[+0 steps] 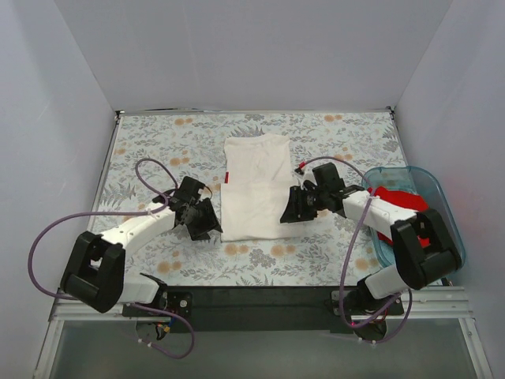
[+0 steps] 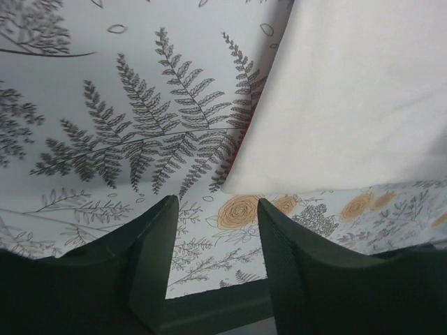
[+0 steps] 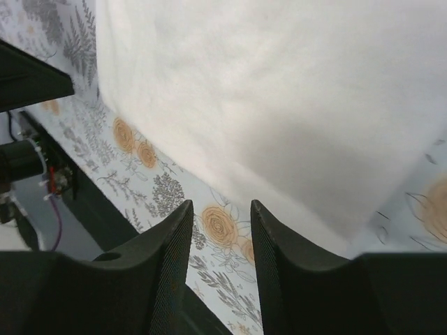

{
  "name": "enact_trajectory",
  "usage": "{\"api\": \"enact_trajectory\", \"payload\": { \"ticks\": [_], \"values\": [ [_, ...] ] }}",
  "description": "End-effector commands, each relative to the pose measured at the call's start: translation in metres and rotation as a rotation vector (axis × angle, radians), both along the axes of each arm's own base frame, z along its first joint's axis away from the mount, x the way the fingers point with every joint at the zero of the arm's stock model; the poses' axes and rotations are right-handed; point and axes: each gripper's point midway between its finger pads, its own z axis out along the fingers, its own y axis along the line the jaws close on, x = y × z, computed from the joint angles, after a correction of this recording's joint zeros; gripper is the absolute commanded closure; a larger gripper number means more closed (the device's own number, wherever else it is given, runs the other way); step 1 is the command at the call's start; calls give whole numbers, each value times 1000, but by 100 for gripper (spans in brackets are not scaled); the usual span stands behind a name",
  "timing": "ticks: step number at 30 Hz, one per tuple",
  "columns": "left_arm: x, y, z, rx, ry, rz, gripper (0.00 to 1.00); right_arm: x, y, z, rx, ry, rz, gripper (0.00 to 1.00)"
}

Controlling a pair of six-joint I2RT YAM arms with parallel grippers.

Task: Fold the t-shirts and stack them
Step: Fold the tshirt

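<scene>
A white t-shirt (image 1: 256, 186) lies folded into a long rectangle in the middle of the floral table, a small red tag at its left edge. It also shows in the left wrist view (image 2: 356, 98) and the right wrist view (image 3: 279, 98). A red t-shirt (image 1: 397, 199) lies in the blue tub (image 1: 439, 197) at the right. My left gripper (image 1: 207, 225) is open and empty just left of the white shirt's near left corner (image 2: 213, 209). My right gripper (image 1: 289, 210) is open and empty at the shirt's near right edge (image 3: 220, 209).
The floral cloth (image 1: 158, 142) covers the table. A black bar (image 1: 252, 298) runs along the near edge. White walls close in the left, right and far sides. The tub stands at the right edge beside the right arm.
</scene>
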Motion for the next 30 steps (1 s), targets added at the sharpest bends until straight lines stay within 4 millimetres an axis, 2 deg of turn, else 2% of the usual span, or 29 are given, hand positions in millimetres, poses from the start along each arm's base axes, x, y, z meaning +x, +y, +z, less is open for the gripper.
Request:
{"api": "enact_trajectory", "payload": {
  "ticks": [1, 2, 4, 6, 10, 21, 24, 30],
  "values": [
    [10, 22, 33, 121, -112, 21, 50, 7, -49, 2, -306, -97, -86, 54],
    [15, 31, 37, 167, -142, 42, 37, 8, -58, 7, -357, -114, -114, 49],
    [13, 35, 44, 195, -163, 44, 27, 8, -75, 4, -477, -136, -152, 47],
    [12, 40, 44, 231, -177, 49, 23, -2, -83, -2, -544, -110, -158, 46],
    [9, 34, 39, 241, -162, 30, 23, -8, -81, -11, -585, -101, -166, 46],
    [13, 16, 33, 250, -167, -16, 28, -8, -56, -25, -612, -90, -122, 48],
    [13, 13, 31, 248, -165, -24, 29, -11, -56, -33, -645, -79, -120, 49],
    [12, 7, 28, 251, -159, -44, 30, -17, -71, -52, -748, -32, -117, 52]
  ]
}}
